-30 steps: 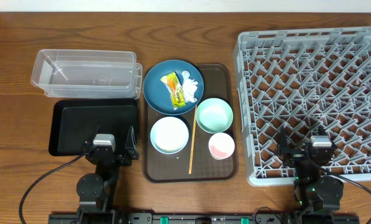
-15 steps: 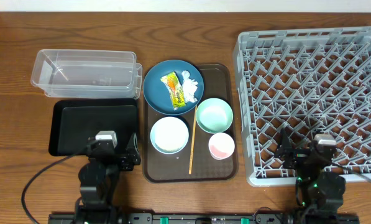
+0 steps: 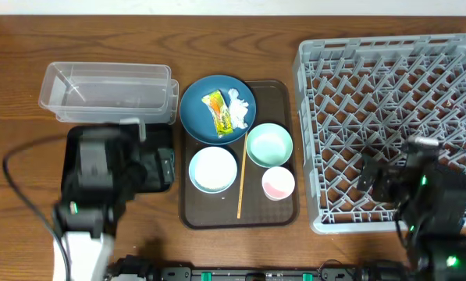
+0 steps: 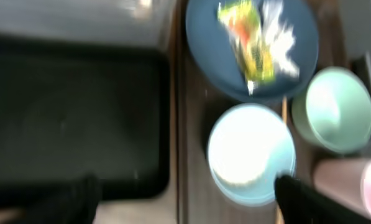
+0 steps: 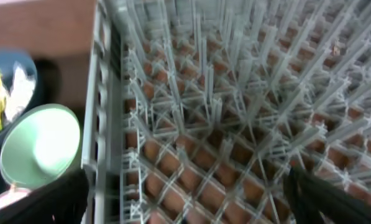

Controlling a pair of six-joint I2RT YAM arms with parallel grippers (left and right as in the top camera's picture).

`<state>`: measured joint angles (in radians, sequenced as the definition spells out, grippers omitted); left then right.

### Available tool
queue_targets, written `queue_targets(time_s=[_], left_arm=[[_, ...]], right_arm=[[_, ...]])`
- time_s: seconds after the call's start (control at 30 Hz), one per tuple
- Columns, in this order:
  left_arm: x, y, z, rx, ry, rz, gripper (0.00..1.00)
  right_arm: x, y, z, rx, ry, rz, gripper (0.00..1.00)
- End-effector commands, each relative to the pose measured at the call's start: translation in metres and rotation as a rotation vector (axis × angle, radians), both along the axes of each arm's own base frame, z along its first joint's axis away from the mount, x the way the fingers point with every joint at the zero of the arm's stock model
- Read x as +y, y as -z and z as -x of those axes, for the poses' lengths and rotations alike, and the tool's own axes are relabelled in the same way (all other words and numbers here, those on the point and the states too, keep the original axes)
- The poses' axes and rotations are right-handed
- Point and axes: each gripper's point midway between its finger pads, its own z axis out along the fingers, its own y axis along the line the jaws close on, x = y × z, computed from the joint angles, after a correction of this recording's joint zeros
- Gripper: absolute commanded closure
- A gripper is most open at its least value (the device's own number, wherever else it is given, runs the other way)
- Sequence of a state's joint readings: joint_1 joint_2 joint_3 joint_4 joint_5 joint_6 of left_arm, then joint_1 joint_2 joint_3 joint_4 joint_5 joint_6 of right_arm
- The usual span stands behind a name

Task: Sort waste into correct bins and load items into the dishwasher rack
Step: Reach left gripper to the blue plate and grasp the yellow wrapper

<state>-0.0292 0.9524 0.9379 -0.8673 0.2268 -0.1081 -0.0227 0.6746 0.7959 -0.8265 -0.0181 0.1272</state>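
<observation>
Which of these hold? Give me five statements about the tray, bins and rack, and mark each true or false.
1. The yellow-green wrapper lies on the dark blue plate. True.
2. The mint green bowl sits in the dishwasher rack. False: it sits on the brown serving tray; no dishes are in the rack.
3. The wooden stick lies between the light blue bowl and the small white cup. True.
4. The crumpled white tissue is in the clear plastic tub. False: it lies on the plate beside the wrapper.
5. The black tray sits right of the rack. False: it sits left of the serving tray.
</observation>
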Motion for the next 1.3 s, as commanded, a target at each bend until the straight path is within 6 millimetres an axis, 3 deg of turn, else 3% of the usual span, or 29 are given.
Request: queue_targets(time_s=[0.0, 0.13, 0.33, 0.57, 0.77, 0.9, 1.07, 1.27], left_arm=[[-0.006, -0.021, -0.006, 0.095, 0.012, 0.027, 0.09], [-0.004, -0.019, -0.006, 0.207, 0.007, 0.018, 0.09], [-0.006, -0.012, -0.015, 0.225, 0.009, 0.025, 0.09], [-0.029, -0.025, -0.058, 0.073, 0.075, 0.064, 0.09], [-0.055, -0.017, -0.103, 0.040, 0.133, 0.013, 0.10], [-0.078, 0.002, -0.132, 0.031, 0.173, 0.013, 0.13], [-0.108, 0.041, -0.159, 0.037, 0.226, 0.003, 0.16], [-0.123, 0.096, -0.167, 0.119, 0.246, -0.046, 0.18]], right_arm=[[0.001, -0.011, -0.006, 0.099, -0.019, 0.019, 0.01], [-0.001, -0.004, -0.010, 0.228, -0.036, 0.049, 0.01], [0.009, 0.012, -0.014, 0.305, -0.075, 0.002, 0.01], [0.009, 0.011, -0.014, 0.299, -0.075, 0.001, 0.01], [0.009, 0.011, -0.014, 0.302, -0.075, 0.001, 0.01], [0.009, 0.011, -0.013, 0.302, -0.076, 0.001, 0.01], [0.009, 0.011, -0.013, 0.302, -0.076, 0.001, 0.01], [0.009, 0.011, -0.013, 0.305, -0.075, 0.001, 0.01]])
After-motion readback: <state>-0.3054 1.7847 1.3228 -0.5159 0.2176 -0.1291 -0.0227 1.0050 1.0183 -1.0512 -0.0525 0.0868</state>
